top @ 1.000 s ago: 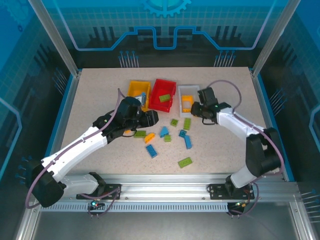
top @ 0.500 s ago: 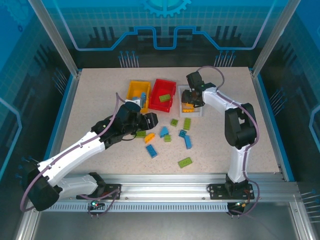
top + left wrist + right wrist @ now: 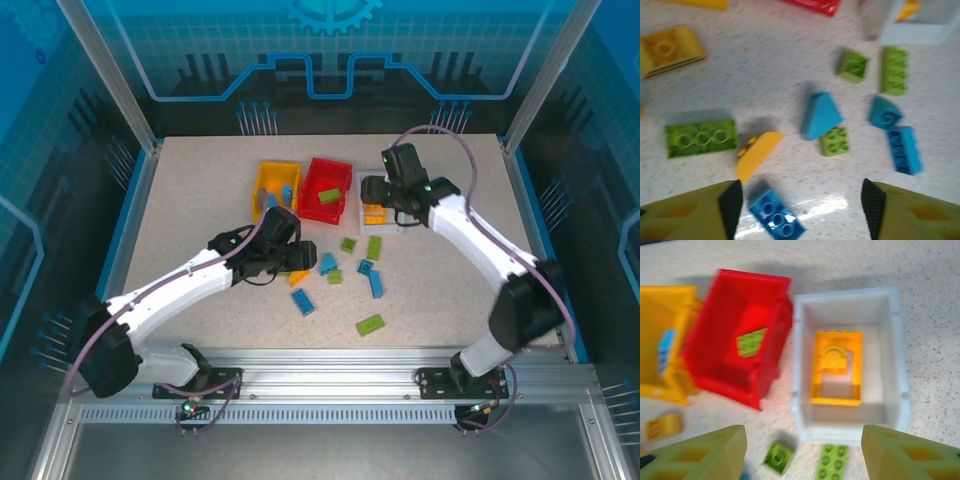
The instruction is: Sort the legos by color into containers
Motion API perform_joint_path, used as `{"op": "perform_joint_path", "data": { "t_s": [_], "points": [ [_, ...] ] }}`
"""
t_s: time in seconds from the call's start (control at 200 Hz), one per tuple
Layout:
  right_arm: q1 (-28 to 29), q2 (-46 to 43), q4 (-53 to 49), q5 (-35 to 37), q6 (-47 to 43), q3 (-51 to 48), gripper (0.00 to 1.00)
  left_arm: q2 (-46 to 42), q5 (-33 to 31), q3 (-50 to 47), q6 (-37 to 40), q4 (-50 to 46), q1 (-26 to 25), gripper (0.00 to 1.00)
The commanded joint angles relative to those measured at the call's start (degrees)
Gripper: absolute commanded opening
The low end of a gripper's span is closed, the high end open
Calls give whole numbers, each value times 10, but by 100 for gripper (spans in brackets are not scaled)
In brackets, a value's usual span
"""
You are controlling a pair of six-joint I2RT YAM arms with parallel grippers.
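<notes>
Speckled worktop (image 3: 200, 190) in a blue-panelled enclosure carries the loose legos and three bins. The left hand (image 3: 802, 202) is spread and empty above a blue brick (image 3: 776, 220), which lies askew and off-centre, nearer the 9 o'clock finger. A yellow-orange wedge (image 3: 757, 155) sits just beside it at 11 o'clock, and a green brick (image 3: 701, 138) lies beyond at 10 o'clock. The right hand (image 3: 804, 440) is spread and empty over the white bin (image 3: 800, 365), which holds a yellow-orange frame (image 3: 836, 367). At 9 o'clock the red bin (image 3: 775, 325) holds green, and the yellow-orange bin (image 3: 655, 320) holds blue. Risks, as judged: an off-centre pinch may twist the blue brick or drag the wedge, and bin colours invite misfiling.
</notes>
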Motion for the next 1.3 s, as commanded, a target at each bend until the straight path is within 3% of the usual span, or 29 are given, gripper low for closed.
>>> {"op": "perform_joint_path", "data": {
  "t_s": [0.0, 0.095, 0.205, 0.385, 0.53, 0.825, 1.03, 1.171, 1.296],
  "points": [
    [51, -67, 49, -55, -33, -86, 68, 26, -44, 11, -54, -88, 36, 71],
    [102, -111, 74, -109, -62, -135, 71, 37, 0, -10, -136, -76, 87, 71],
    [152, -143, 88, -122, -80, -172, 75, 34, 27, -33, -225, -18, 97, 72],
    [166, -174, 115, -189, -92, -212, 80, 63, 60, -69, -414, 56, 120, 75],
    [171, -185, 107, -192, -96, -209, 81, 97, 71, -71, -524, 56, 141, 75],
    [172, -189, 109, -179, -83, -212, 80, 156, 83, -54, -583, 80, 157, 76],
    [172, -190, 112, -167, -77, -219, 80, 194, 106, -59, -603, 94, 157, 70],
    [172, -191, 115, -165, -74, -222, 79, 208, 102, -61, -610, 112, 157, 60],
    [172, -193, 115, -159, -71, -225, 78, 201, 88, -66, -608, 115, 157, 39]
  ]
}}
